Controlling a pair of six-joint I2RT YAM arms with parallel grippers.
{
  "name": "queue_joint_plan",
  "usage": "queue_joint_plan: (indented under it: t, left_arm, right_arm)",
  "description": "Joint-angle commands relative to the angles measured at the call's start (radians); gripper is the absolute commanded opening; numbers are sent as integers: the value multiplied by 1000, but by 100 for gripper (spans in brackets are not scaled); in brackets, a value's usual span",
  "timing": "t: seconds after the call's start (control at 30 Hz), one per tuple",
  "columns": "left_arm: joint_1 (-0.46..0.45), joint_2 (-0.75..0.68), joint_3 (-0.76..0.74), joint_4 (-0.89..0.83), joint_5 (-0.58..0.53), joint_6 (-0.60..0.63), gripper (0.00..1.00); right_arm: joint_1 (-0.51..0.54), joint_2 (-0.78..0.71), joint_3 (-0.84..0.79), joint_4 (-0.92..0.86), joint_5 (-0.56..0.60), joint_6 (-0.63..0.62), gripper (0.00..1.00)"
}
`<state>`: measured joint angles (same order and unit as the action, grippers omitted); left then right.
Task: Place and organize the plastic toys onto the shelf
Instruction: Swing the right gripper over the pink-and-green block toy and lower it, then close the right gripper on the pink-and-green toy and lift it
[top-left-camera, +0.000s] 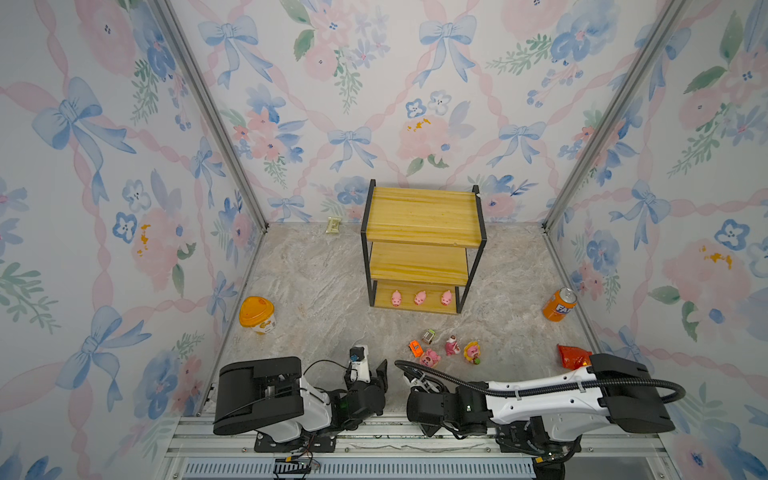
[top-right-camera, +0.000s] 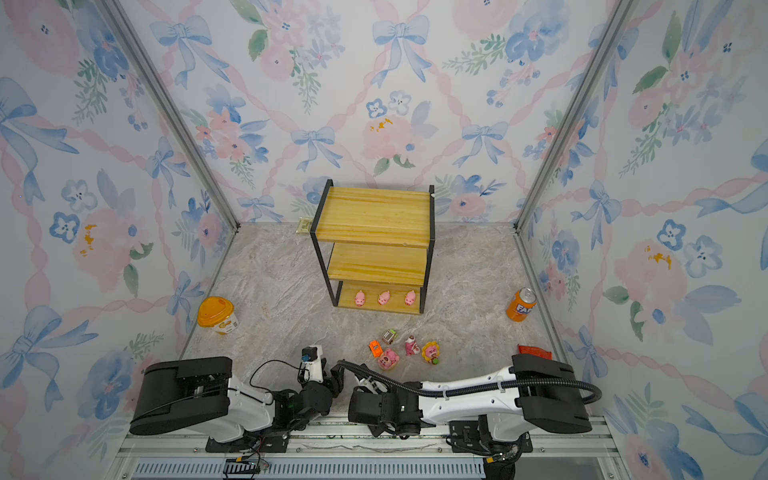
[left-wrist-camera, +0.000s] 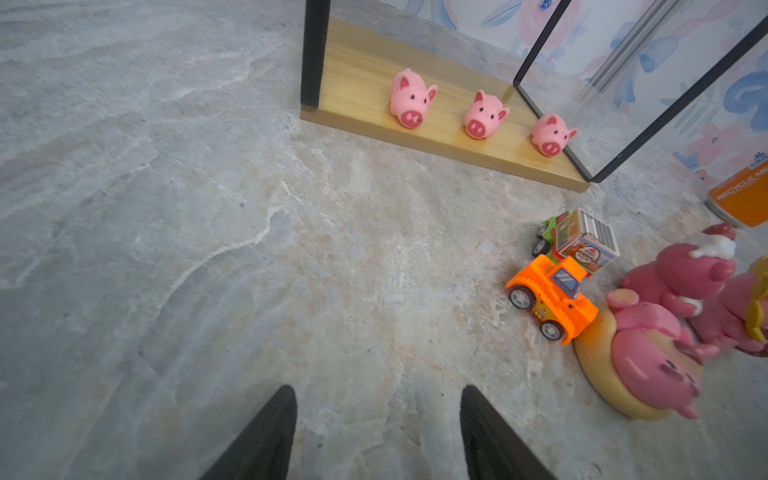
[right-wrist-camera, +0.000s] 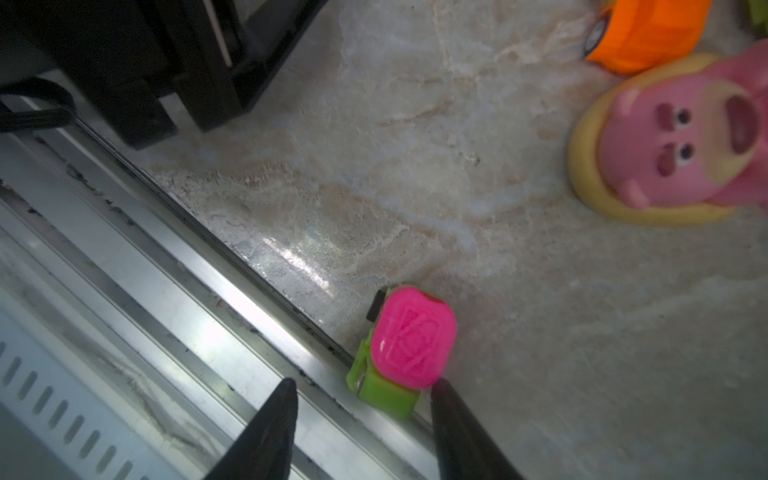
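The shelf (top-left-camera: 424, 220) stands at the back middle, a three-tier rack of yellow boards in a black frame. Three pink pigs (top-left-camera: 420, 297) stand in a row on its bottom board (left-wrist-camera: 361, 79). On the table in front lie an orange car (top-left-camera: 414, 347), a grey-green car (top-left-camera: 428, 336) and three pink figurines (top-left-camera: 451, 345). A pink-green car (right-wrist-camera: 409, 345) sits at the table's front edge against the rail, hidden under the right arm in both top views. My right gripper (right-wrist-camera: 363, 382) is open just short of it, one fingertip beside its pink roof. My left gripper (left-wrist-camera: 377, 387) hangs open over bare table.
An orange-lidded white tub (top-left-camera: 257, 314) stands at the left, an orange soda can (top-left-camera: 559, 304) at the right. A red packet (top-left-camera: 572, 356) lies by the right arm. A small wrapper (top-left-camera: 333, 225) lies at the back wall. An aluminium rail (right-wrist-camera: 208, 311) borders the table's front.
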<state>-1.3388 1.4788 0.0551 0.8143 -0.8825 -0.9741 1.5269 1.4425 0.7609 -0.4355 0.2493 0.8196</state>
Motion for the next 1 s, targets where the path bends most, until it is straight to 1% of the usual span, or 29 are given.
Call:
queue_joint_plan:
  t: [0.0, 0.57, 0.77, 0.97]
  left_arm:
    - [-2, 40, -25, -133, 57, -40, 65]
    - [-1, 47, -23, -133, 51, -50, 65]
    - [-2, 54, -24, -133, 55, -61, 65]
    - [-2, 58, -24, -133, 53, -61, 65]
  right_arm:
    - [0, 16, 9, 6, -4, 4, 54]
    - [-43, 38, -22, 35, -5, -3, 48]
    - [-50, 47, -21, 30, 5, -3, 45]
    - [-57, 63, -16, 29, 7, -7, 40]
